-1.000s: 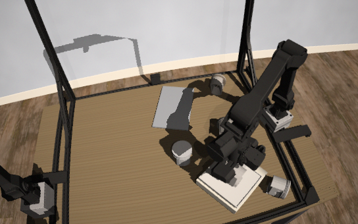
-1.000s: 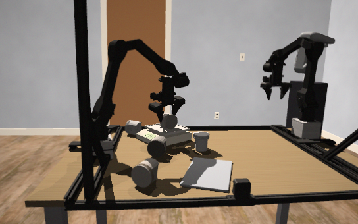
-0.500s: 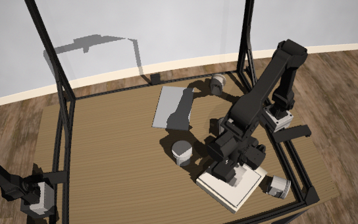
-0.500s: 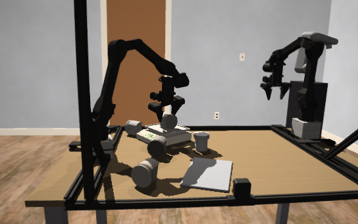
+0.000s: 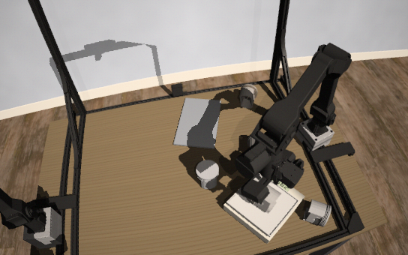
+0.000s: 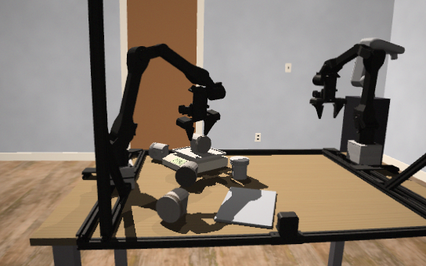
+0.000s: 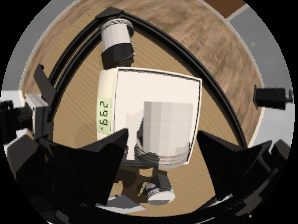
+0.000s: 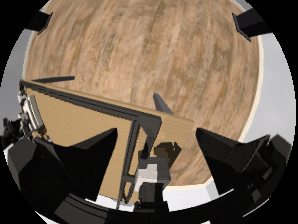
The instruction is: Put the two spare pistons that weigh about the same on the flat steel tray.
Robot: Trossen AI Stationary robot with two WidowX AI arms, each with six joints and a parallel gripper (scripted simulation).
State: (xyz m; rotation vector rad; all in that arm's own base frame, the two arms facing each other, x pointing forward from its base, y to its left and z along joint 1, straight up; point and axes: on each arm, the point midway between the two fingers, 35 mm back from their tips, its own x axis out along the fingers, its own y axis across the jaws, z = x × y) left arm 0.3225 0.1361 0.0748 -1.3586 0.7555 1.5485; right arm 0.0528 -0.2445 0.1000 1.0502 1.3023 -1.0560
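On the digital scale [image 5: 247,214] [image 6: 213,166] [image 7: 160,86] — one piston [image 6: 201,144] [image 7: 168,131] lying; above it, our left gripper [image 6: 198,137] [image 7: 164,133] open. Right gripper [image 6: 327,117] [image 8: 157,131] — open, well apart.

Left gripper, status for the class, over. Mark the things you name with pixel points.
Left gripper [image 6: 199,137] [image 7: 162,132] open over piston [image 6: 200,145] [image 7: 168,127]; piston lying on scale [image 5: 259,221] [image 6: 211,166] [image 7: 160,87]. Right gripper [image 6: 328,117] [image 8: 156,131] open, aloft. Tray [image 5: 189,116] [image 6: 262,207] without pistons.

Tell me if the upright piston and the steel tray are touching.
Apart: the top view shows bench between the upright piston and the steel tray's near edge.
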